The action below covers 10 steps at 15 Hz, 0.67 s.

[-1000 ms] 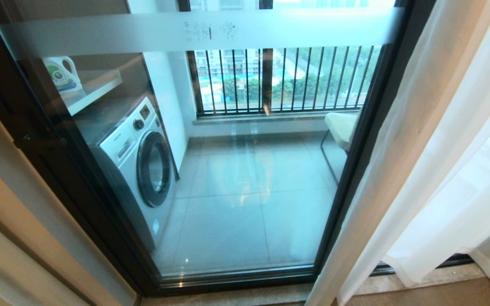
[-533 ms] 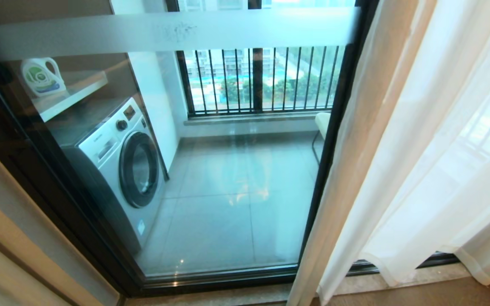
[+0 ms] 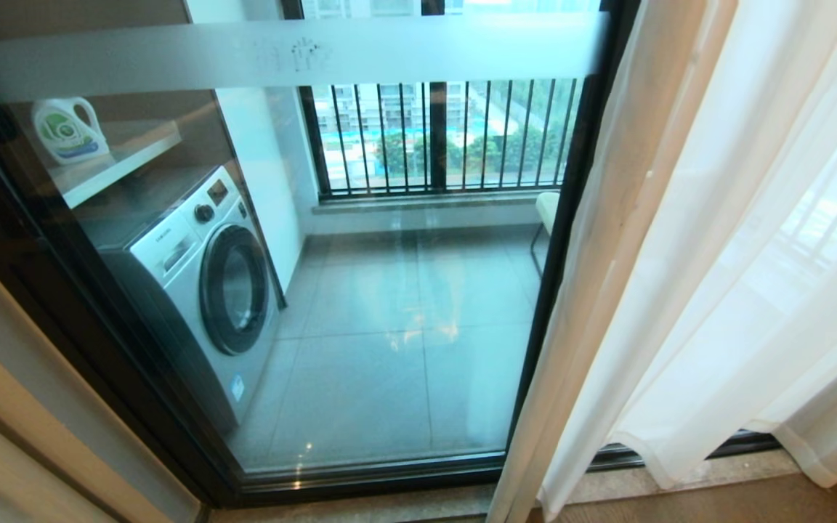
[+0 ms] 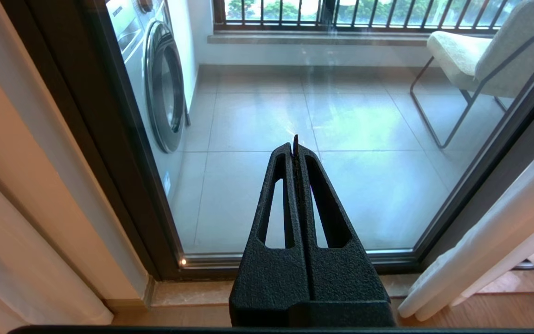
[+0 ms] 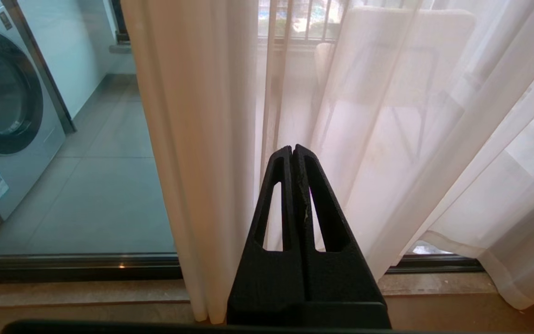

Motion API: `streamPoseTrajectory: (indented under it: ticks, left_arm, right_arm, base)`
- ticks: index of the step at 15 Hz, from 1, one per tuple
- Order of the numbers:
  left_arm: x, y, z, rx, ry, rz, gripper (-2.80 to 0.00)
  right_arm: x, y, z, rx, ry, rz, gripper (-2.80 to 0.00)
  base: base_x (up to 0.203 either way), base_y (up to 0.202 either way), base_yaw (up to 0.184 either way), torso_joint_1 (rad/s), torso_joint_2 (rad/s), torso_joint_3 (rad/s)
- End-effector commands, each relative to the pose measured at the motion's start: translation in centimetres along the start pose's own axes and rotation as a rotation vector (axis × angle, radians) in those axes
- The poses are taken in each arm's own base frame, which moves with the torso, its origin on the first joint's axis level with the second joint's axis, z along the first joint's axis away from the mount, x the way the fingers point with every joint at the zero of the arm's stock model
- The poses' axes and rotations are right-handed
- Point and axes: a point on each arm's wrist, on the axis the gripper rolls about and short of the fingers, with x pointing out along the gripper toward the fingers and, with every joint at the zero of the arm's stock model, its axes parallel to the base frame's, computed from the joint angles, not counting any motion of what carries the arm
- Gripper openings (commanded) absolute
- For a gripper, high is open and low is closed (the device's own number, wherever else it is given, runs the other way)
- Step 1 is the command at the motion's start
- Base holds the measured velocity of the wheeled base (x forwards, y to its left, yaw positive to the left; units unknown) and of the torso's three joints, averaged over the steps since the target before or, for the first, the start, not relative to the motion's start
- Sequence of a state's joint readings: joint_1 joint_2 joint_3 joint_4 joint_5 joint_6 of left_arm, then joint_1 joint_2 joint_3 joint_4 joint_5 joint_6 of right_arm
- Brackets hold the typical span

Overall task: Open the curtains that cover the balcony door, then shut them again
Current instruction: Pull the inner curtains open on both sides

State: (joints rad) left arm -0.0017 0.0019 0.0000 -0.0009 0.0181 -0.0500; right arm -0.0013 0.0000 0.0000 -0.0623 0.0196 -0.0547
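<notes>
Stage: curtains (image 3: 716,254) drawn right of balcony door (image 3: 389,290) | you still close them | left claw (image 4: 295,146), right claw (image 5: 292,148) pressed together, empty.

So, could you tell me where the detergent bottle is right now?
In the head view, the detergent bottle stands on the shelf at upper left, behind the balcony door glass and above the washing machine.
</notes>
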Motion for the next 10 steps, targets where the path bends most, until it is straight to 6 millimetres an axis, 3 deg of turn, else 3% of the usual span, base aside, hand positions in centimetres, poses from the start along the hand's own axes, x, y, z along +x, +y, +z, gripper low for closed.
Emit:
streamPoseTrajectory:
  ticks: [1, 10]
  left_arm:
    - [0.00, 0.00, 0.01, -0.001, -0.001, 0.000, -2.80]
    - [0.00, 0.00, 0.01, -0.001, -0.001, 0.000, -2.80]
  right_arm:
    - [0.01, 0.00, 0.01, -0.001, 0.001, 0.000, -2.80]
    - [0.01, 0.00, -0.05, -0.005, 0.006, -0.001, -2.80]
  base:
    - [0.000, 0.000, 0.000, 0.000, 0.00, 0.000]
    - [0.000, 0.000, 0.000, 0.000, 0.00, 0.000]
